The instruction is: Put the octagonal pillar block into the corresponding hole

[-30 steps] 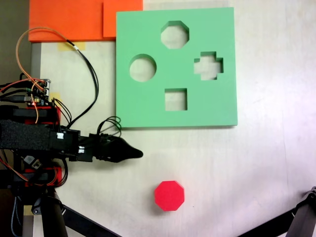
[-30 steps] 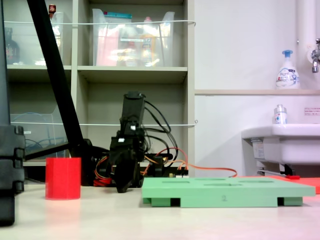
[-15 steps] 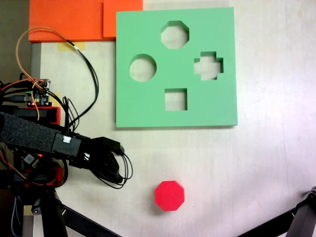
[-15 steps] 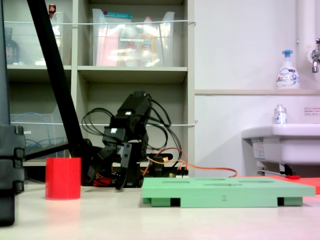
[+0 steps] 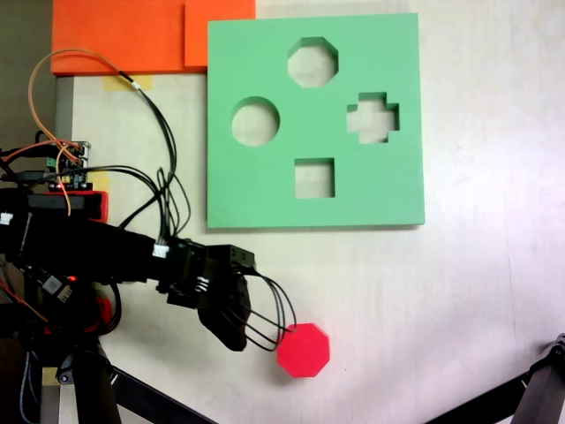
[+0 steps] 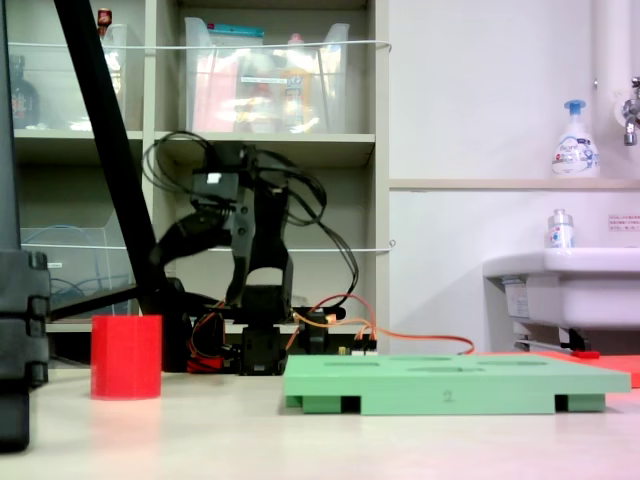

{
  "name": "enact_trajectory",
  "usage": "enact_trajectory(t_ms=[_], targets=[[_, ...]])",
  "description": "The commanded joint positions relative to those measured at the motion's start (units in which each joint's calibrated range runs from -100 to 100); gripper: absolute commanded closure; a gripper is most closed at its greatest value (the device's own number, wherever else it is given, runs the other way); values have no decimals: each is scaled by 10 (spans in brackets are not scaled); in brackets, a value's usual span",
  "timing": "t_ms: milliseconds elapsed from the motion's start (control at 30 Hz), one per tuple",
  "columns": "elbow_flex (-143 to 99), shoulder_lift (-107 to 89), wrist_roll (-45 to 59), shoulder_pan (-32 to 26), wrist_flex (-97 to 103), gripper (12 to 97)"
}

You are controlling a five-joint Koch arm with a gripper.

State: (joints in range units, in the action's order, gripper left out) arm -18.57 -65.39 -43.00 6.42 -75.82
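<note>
The octagonal pillar block [image 5: 303, 350] is bright red and stands on the pale table near the front edge; from the side it shows as a red upright block [image 6: 126, 357] at the left. The green foam board [image 5: 265, 199] lies beyond it, and its eight-sided hole [image 5: 312, 62] is at the far edge. My gripper [image 5: 235, 338] reaches in from the left, its dark tip just left of the block with a small gap. Its jaws are partly open, but I cannot tell whether they are moving. In the side view my arm [image 6: 240, 200] is raised above the table.
The board also has a round hole [image 5: 256, 122], a cross hole [image 5: 372, 117] and a square hole [image 5: 314, 177]. Orange foam sheets [image 5: 132, 35] lie at the back left. The arm's base and loose wires [image 5: 62, 177] fill the left side. A black tripod leg [image 5: 538, 389] enters at the front right.
The arm has swung toward the front and stretched out, bringing the gripper tip close to the red block's left side. From the side, the arm has risen. The block and board have not moved.
</note>
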Motion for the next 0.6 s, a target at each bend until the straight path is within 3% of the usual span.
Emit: enact_trajectory(t_ms=[0, 100, 567], targets=[[88, 60, -1, 0, -59, 273], [156, 133, 0, 0, -74, 191], [344, 451, 33, 27, -132, 192]])
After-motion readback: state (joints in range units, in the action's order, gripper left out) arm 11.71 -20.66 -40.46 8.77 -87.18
